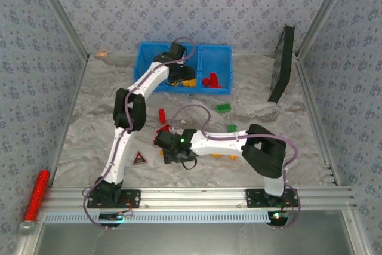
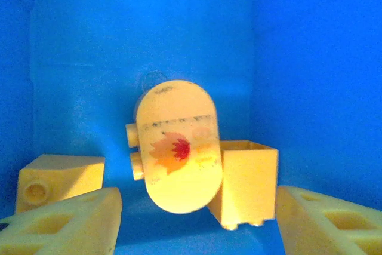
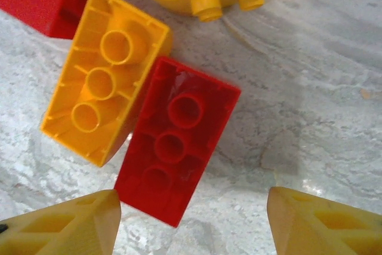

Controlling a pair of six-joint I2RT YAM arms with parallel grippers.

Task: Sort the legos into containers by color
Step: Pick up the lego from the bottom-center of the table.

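My left gripper [image 2: 197, 231] hangs open inside the middle compartment of the blue bin [image 1: 149, 58]. In front of it lie a rounded yellow piece with a flame print [image 2: 178, 147], a yellow cube [image 2: 245, 180] and another yellow brick [image 2: 57, 177]. Nothing is between its fingers [image 2: 65, 225]. Red bricks [image 1: 212, 80] sit in the right compartment. My right gripper [image 3: 194, 225] is open low over the table. An upside-down red brick [image 3: 176, 138] lies just ahead of its left finger, touching an upside-down orange-yellow brick [image 3: 104, 76].
Loose on the table are green bricks [image 1: 224, 107] [image 1: 232, 128], a red brick [image 1: 161, 116] and yellow bricks [image 1: 218, 155]. A dark triangular tag [image 1: 139, 159] lies front left, a red glittery cylinder [image 1: 36, 195] by the rail, and a black panel [image 1: 280, 64] leans at the right.
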